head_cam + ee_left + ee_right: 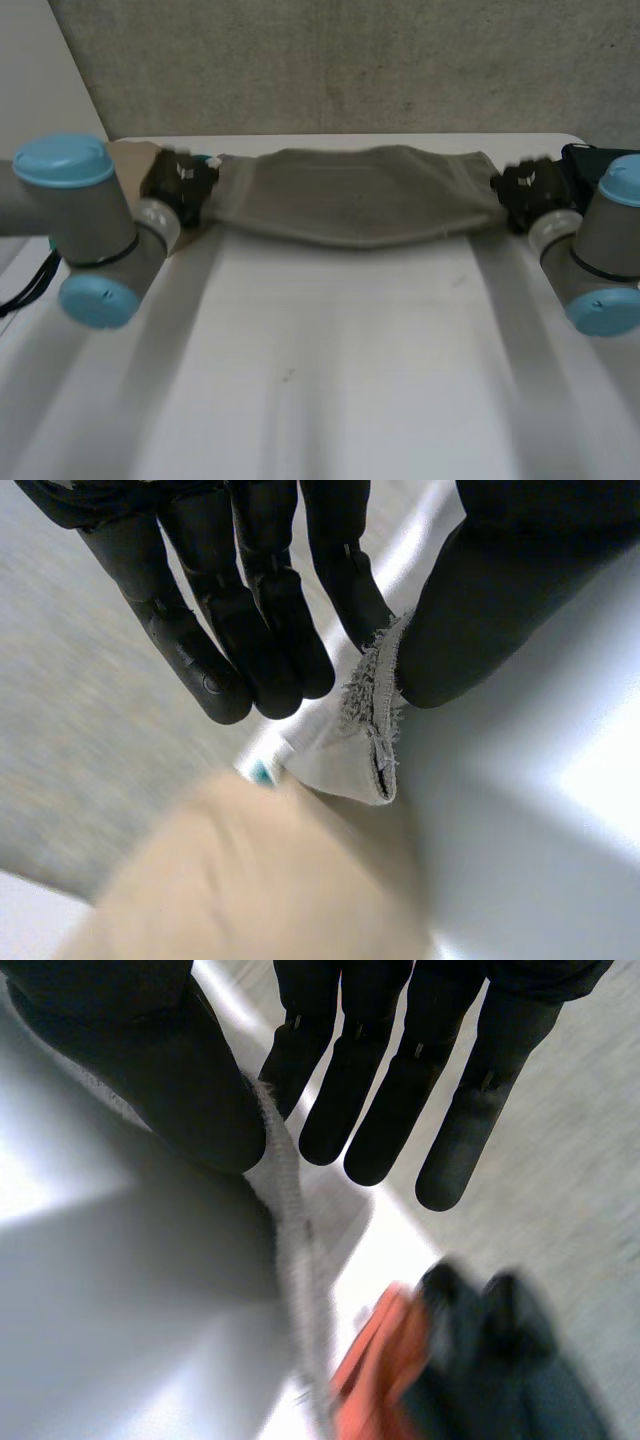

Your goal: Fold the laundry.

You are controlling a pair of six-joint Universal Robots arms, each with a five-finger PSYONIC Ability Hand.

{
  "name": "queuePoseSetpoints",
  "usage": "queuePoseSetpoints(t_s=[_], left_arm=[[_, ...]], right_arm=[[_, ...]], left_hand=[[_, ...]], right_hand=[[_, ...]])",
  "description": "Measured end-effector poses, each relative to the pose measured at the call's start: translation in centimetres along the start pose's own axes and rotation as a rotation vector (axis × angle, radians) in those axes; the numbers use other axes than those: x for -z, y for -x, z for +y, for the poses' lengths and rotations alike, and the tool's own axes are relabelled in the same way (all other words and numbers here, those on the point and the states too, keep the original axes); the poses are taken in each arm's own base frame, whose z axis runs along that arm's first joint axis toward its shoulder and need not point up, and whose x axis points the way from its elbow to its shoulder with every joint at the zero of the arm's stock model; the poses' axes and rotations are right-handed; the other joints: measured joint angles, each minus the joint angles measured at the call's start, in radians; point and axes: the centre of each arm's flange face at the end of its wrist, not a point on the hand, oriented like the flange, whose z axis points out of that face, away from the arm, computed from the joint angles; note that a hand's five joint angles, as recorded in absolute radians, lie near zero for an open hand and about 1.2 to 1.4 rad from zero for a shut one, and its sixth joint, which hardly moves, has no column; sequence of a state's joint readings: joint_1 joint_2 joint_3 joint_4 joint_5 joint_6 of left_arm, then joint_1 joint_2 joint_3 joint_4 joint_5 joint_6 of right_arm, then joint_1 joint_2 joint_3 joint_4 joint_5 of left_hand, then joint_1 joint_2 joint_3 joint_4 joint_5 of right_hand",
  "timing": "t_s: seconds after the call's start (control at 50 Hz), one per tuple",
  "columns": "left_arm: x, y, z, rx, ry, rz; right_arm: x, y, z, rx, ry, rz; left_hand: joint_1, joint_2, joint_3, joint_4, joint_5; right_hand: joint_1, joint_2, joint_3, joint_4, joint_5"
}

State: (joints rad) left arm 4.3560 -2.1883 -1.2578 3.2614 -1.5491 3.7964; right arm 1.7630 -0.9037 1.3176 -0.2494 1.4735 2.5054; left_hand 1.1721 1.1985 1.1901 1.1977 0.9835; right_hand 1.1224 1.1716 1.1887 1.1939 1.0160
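Note:
A grey-olive cloth (350,195) hangs stretched between my two hands over the far part of the white table (330,370), sagging a little in the middle. My left hand (180,186) holds its left end. In the left wrist view the frayed corner (367,730) is pinched between the thumb (480,600) and a straight finger. At the cloth's right end is my right hand (528,190). The right wrist view has the cloth's edge (287,1195) pinched under the thumb (180,1080), the other fingers straight.
A tan thing (130,156) lies at the table's far left corner, below my left hand (260,880). A dark item (592,160) sits at the far right, and an orange piece (375,1370) shows beside it. A grey wall stands behind the table.

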Motion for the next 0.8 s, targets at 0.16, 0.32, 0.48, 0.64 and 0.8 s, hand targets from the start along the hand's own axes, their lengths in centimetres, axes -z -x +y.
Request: queuePoseSetpoints(t_s=[0.16,0.32,0.48,0.64,0.8], left_arm=[[8.6,-1.0,3.7,-0.201,0.337,0.237],[14.2,-0.6,5.2,-0.317,0.45,0.461],[12.4,0.3,2.8,-0.267,0.343,0.371],[8.2,1.3,0.9,-0.176,0.305,0.2],[2.3,2.1,-0.6,-0.115,0.228,0.05]], right_arm=[[6.1,-1.6,2.3,0.134,0.348,-0.214],[10.8,-4.3,3.1,0.317,0.514,-0.382],[9.9,-3.9,2.8,0.326,0.43,-0.341],[6.6,-3.3,1.8,0.244,0.286,-0.214],[1.0,-3.2,0.7,0.189,0.07,-0.026]], left_hand=[[0.0,0.0,0.0,0.0,0.0],[0.0,0.0,0.0,0.0,0.0],[0.0,0.0,0.0,0.0,0.0],[0.0,0.0,0.0,0.0,0.0],[0.0,0.0,0.0,0.0,0.0]], right_hand=[[0.006,0.0,0.0,0.0,0.0],[0.065,0.005,0.0,0.0,0.005],[0.066,0.005,0.0,0.0,0.01],[0.066,0.005,0.0,0.0,0.01],[0.066,0.005,0.0,0.0,0.01]])
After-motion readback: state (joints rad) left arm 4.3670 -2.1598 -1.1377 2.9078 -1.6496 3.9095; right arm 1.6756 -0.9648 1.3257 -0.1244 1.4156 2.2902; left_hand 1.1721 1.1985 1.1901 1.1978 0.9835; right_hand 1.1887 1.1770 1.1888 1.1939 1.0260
